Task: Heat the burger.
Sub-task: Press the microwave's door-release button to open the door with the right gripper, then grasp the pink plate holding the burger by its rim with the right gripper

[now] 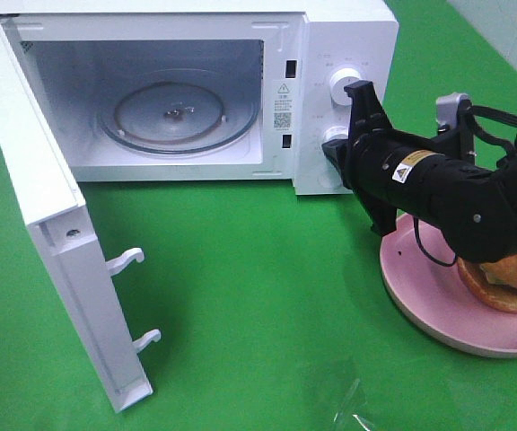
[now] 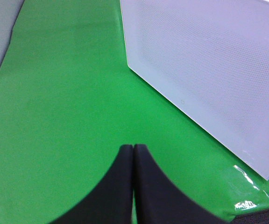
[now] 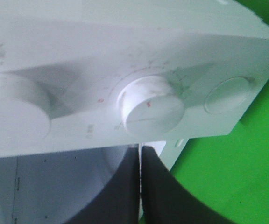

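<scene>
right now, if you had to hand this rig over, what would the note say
Left gripper: shut, empty, over the green cloth beside the open door.
Right gripper: shut, empty, at the microwave control panel, by the lower knob.
Burger: on the pink plate right of the microwave, partly hidden by the right arm.
Done: door open, nothing on the turntable.
Left: burger in, door shut, knobs set.
</scene>
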